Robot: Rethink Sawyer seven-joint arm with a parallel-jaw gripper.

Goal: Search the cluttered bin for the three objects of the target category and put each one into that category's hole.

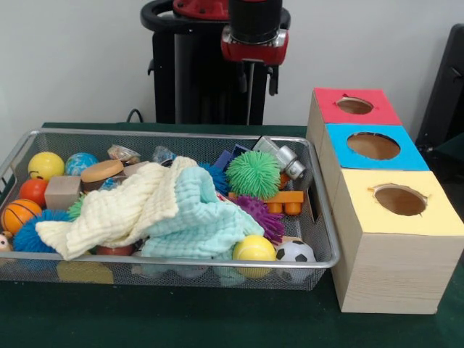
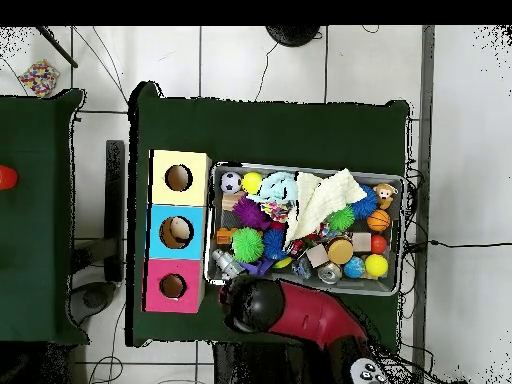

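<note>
Gripper (image 1: 259, 76): raised behind the bin's far rim, arm hanging vertical; open.
Bin (image 1: 181, 135): cluttered, on green table.
Plush (image 2: 384, 192): tan, in a bin corner.
Hole (image 1: 354, 106): red-topped box, beside bin.

Two cloths (image 1: 156, 214) drape over toys in the bin (image 1: 322, 217) — the pincer (image 1: 255, 72) hangs above its far rim.

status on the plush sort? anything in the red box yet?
Nothing looks done: the red box's hole shows nothing inside. Nothing in hand; the gripper hangs behind the bin, above its far rim, open. One plush animal shows at a bin corner in the overhead view; any others are out of sight, perhaps under the cloths. All the placing appears left.
</note>
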